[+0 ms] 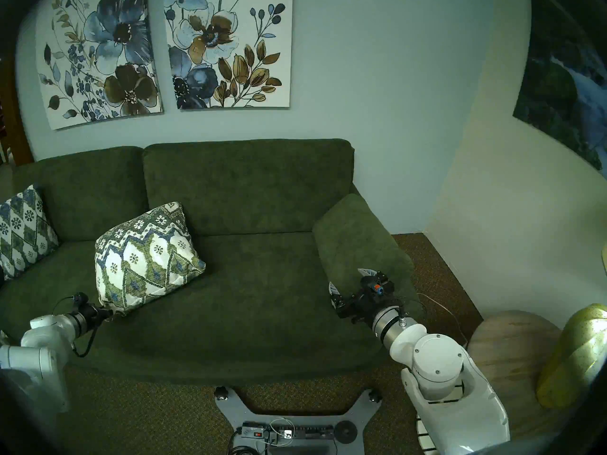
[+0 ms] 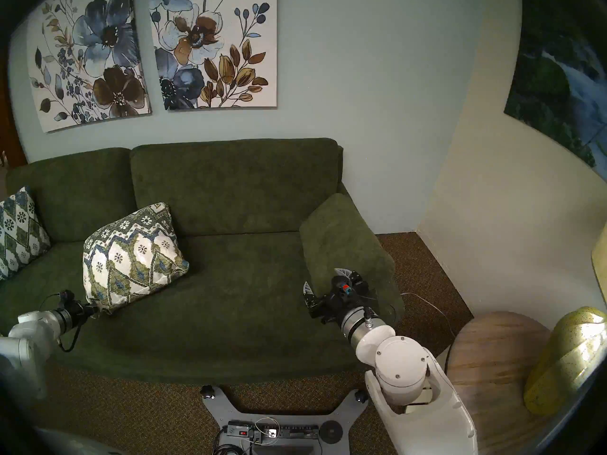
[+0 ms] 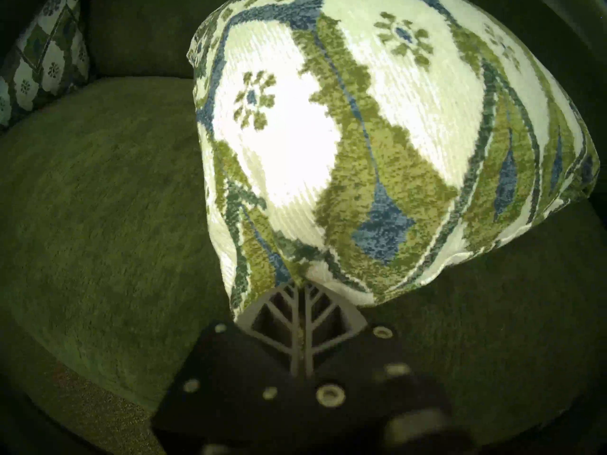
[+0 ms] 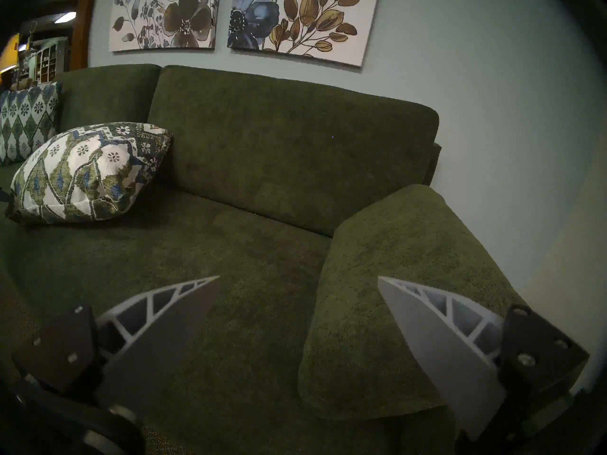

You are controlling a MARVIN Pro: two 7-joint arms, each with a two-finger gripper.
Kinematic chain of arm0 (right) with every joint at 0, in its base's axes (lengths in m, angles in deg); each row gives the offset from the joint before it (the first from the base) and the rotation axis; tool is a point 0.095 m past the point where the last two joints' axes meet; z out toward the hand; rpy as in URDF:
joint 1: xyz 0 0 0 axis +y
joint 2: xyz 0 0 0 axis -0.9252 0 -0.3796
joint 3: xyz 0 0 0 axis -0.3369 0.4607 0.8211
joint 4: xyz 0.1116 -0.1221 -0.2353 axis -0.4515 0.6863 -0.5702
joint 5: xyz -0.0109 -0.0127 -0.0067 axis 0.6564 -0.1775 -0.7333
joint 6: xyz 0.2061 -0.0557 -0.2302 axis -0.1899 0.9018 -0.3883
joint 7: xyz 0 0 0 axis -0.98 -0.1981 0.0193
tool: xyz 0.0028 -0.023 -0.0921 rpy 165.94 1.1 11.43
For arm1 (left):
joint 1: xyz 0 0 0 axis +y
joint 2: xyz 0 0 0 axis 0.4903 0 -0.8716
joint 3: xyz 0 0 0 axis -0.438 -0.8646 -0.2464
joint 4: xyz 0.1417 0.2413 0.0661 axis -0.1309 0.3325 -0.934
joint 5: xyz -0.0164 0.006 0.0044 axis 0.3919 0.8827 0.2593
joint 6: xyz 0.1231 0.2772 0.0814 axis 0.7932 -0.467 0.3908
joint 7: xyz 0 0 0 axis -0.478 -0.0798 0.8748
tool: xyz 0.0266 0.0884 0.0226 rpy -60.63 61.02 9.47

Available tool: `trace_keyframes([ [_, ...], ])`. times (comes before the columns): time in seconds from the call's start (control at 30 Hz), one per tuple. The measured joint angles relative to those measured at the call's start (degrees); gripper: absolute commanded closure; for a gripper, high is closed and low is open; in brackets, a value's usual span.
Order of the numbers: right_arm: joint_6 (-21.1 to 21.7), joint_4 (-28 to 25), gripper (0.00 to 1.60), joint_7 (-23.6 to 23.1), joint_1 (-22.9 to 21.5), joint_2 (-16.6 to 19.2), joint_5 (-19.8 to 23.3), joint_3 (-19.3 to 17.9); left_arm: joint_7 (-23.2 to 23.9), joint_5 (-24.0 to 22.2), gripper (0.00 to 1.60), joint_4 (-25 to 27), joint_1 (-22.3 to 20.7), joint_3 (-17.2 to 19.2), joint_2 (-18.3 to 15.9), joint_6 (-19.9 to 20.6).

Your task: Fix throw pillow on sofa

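1. Sofa (image 1: 249, 300): wide dark green plush couch with two back cushions and a rounded padded armrest (image 1: 361, 244) at the view's right.
2. Throw pillow (image 1: 144, 257): large square woven cushion, cream with green and blue zigzag bands, cream ovals and small flower motifs. It lies tilted on the seat, left of centre, its upper corner against the back cushion.
3. Left gripper (image 3: 300, 288): white lattice fingers pressed together, pinching the pillow's near lower corner, as the left wrist view shows.
4. Right gripper (image 4: 299, 280): fingers spread wide apart and empty, hovering over the seat just beside the armrest.
5. Second cushion (image 1: 21, 231): cream with a blue-green diamond lattice, propped upright at the sofa's far left end.
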Motion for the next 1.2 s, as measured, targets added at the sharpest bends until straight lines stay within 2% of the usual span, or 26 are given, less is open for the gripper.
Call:
trace_keyframes([
  [0.33,0.0,0.0,0.0,0.07,0.0,0.04,0.02,0.03,9.05,-0.96,1.6,6.5,-2.05,-0.14,0.08,-3.21],
  [0.63,0.0,0.19,0.0,0.16,0.0,0.08,0.03,0.05,18.68,-1.37,1.6,12.85,-2.14,-0.58,0.74,-4.94],
  [1.2,0.0,0.34,0.0,0.3,-0.01,0.14,0.07,0.1,36.93,-4.37,1.6,25.46,-2.22,-3.53,5.94,-6.75],
])
